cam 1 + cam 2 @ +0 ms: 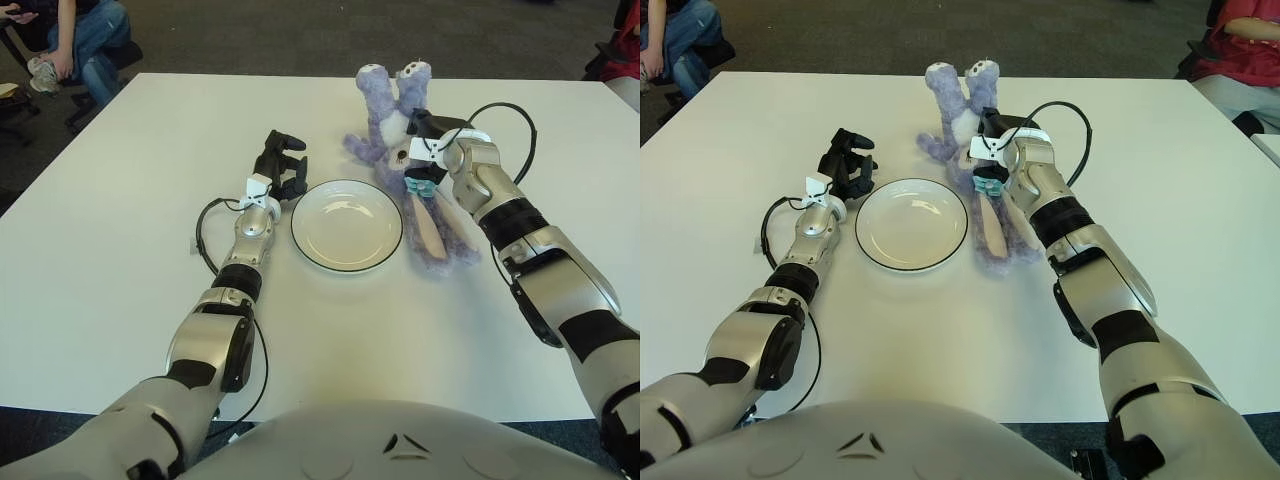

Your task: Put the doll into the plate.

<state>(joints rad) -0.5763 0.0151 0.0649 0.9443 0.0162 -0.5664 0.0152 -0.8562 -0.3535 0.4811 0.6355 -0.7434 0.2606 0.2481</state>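
Note:
The doll (388, 108) is a purple plush rabbit standing head down just right of the plate, its feet pointing up and its long ears (432, 232) lying flat on the table toward me. My right hand (422, 128) is shut on the doll's body from the right side. The white plate (346, 226) with a dark rim sits empty in the middle of the white table (120, 250). My left hand (281, 164) shows at the plate's left rim, fingers relaxed and holding nothing.
A black cable (203, 232) loops beside my left forearm, and another arcs over my right wrist (505, 110). One person sits beyond the table's far left corner (75, 40), another in red beyond the far right (1240, 40).

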